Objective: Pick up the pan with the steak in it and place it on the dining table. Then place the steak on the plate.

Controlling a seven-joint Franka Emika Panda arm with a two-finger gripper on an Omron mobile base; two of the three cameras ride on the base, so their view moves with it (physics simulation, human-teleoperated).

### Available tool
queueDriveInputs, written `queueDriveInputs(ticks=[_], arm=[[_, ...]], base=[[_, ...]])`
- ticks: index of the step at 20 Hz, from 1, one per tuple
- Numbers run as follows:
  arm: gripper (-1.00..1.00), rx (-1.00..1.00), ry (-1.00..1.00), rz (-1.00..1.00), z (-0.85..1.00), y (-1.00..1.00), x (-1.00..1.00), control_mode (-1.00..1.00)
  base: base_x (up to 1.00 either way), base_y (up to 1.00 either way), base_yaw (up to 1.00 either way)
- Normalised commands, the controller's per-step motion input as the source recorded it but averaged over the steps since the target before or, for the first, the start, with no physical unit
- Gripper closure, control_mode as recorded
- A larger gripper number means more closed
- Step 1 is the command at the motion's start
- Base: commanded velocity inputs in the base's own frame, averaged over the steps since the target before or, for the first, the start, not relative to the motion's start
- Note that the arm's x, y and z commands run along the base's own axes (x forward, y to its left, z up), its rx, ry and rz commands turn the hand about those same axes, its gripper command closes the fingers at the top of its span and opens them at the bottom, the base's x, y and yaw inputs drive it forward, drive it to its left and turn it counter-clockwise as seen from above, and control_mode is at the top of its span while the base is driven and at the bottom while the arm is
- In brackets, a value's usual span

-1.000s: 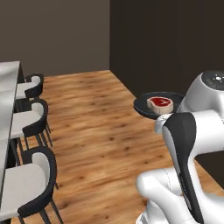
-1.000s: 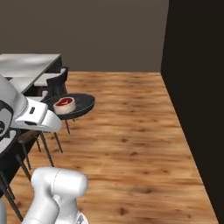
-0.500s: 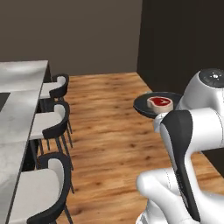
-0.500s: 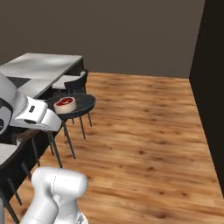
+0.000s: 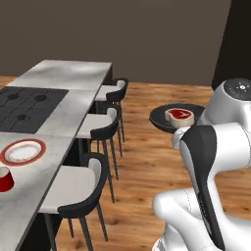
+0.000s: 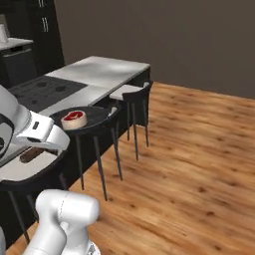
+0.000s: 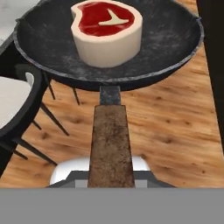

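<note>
The black pan point(image 7: 52, 41) hangs level in the air over the wooden floor, beside the stools. My gripper point(image 6: 48, 142) is shut on its brown wooden handle point(image 7: 110, 144). The steak point(image 7: 107, 33), red with a pale fat rim, lies in the middle of the pan. From the base, the pan point(image 5: 164, 119) with the steak point(image 5: 179, 114) shows just ahead of my arm, right of the dining table point(image 5: 63, 73). The plate point(image 5: 22, 151), white with a red-orange rim, lies on the table's near end.
A red cup point(image 5: 4, 179) stands next to the plate. A black cooktop point(image 5: 27, 104) is set into the tabletop. Three black stools with white seats point(image 5: 98, 126) line the table's side, between it and the pan. Bare wooden floor point(image 6: 199, 149) lies to the right.
The whole picture has shifted as the base moved: the dining table, cooktop, plate and cup have come into view on the left. The pan stays held in front of the arm.
</note>
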Motion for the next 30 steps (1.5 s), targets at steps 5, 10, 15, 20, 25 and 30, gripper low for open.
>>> queueDriveInputs(ticks=[5,10,15,20,25,30], arm=[[1.00,0.00,0.00,0.00,0.00,0.00,0.00,1.00],[1.00,0.00,0.00,0.00,0.00,0.00,0.00,1.00],[1.00,0.00,0.00,0.00,0.00,0.00,0.00,1.00],[1.00,0.00,0.00,0.00,0.00,0.00,0.00,1.00],[1.00,0.00,0.00,0.00,0.00,0.00,0.00,1.00],[1.00,0.00,0.00,0.00,0.00,0.00,0.00,1.00]], base=[[0.00,0.00,0.50],[0.00,0.00,0.50],[0.00,0.00,0.50],[-0.01,0.00,0.50],[-0.04,0.00,0.50],[-0.02,0.02,0.50]])
